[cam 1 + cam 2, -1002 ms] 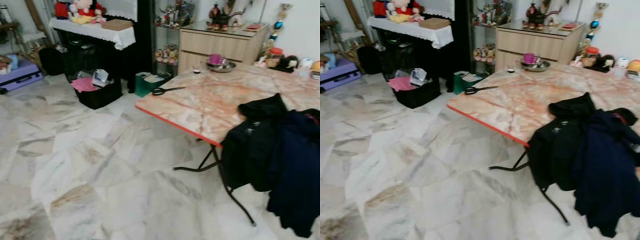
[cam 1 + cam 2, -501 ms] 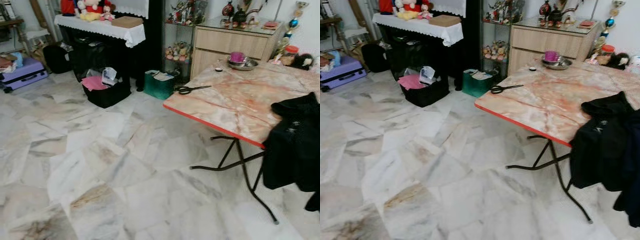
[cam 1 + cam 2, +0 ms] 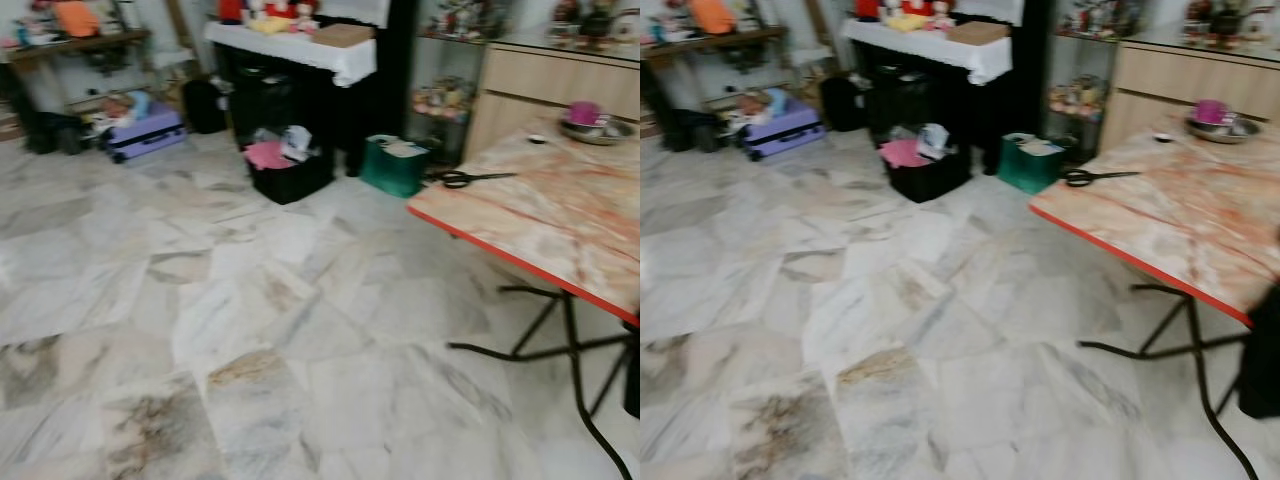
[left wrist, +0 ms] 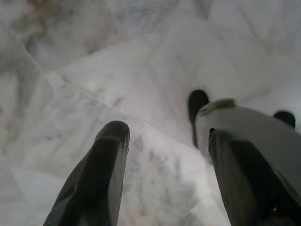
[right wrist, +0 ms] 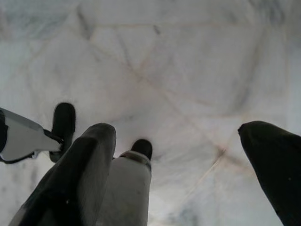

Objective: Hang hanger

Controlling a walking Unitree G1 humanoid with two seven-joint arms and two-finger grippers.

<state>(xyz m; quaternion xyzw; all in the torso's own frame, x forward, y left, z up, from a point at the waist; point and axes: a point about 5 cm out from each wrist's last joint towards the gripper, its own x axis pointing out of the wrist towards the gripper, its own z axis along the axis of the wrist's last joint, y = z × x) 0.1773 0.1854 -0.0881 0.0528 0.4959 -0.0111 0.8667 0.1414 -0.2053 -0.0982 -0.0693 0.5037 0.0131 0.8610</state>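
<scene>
Fingers of your left gripper are standing wide apart and holding nothing, pointing down at the marble floor; your right gripper is hanging spread even wider over the same tiles, also empty. You are facing an open stretch of floor with the bench at your right, scissors lying near its far corner and a metal bowl further back; a black bin and a green box are sitting by the dark cabinet. No hanger is visible, so its place, heading and long axis cannot be told. The risk, as I judge it, is walking on blurred pictures and clipping the bench's splayed legs, or passing the hanger unnoticed.
</scene>
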